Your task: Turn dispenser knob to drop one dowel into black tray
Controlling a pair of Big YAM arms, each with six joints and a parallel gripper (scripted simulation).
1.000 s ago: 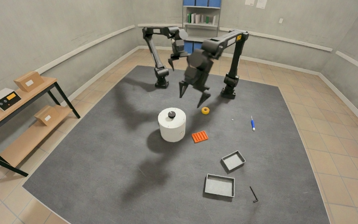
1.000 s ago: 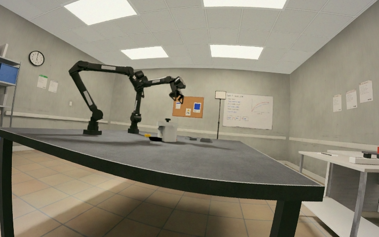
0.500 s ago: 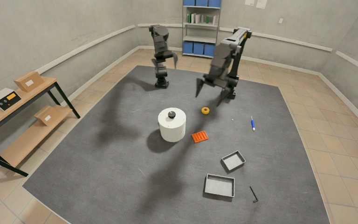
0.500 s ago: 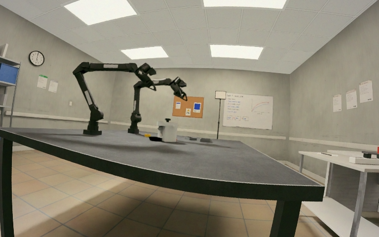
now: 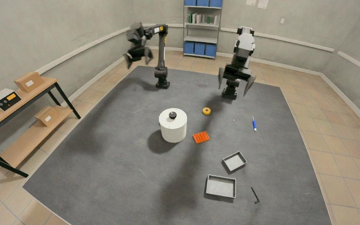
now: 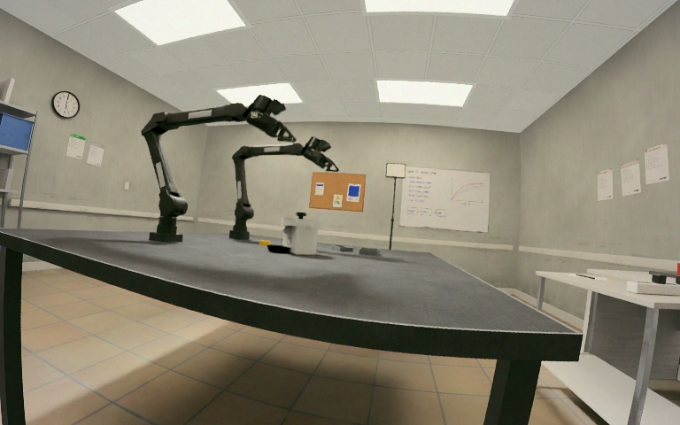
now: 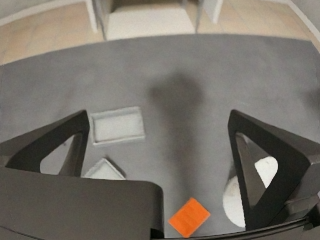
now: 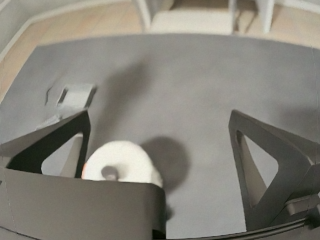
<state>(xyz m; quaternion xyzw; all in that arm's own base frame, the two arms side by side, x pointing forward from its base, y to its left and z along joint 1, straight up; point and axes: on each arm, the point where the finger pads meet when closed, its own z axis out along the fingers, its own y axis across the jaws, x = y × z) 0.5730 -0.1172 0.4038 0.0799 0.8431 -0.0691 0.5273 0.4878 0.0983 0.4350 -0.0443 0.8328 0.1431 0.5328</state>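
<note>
The white cylindrical dispenser (image 5: 172, 128) stands mid-table with its black knob (image 5: 172, 115) on top. It also shows in the right wrist view (image 8: 122, 162) and at the edge of the left wrist view (image 7: 256, 194). The black tray (image 6: 278, 248) lies against the dispenser's base; in the top view it is almost wholly hidden behind the dispenser. No dowel is visible. My left gripper (image 5: 233, 86) hangs open and empty high above the table near its base. My right gripper (image 5: 138, 61) is open and empty, raised beyond the table's back left edge.
An orange ribbed block (image 5: 200, 137) lies right of the dispenser, with a yellow ring (image 5: 206, 110) behind it. Two grey trays (image 5: 234, 161) (image 5: 221, 186) sit front right. A blue tool (image 5: 254, 123), a small grey bit (image 5: 233, 119) and a black hex key (image 5: 255, 195) lie at the right.
</note>
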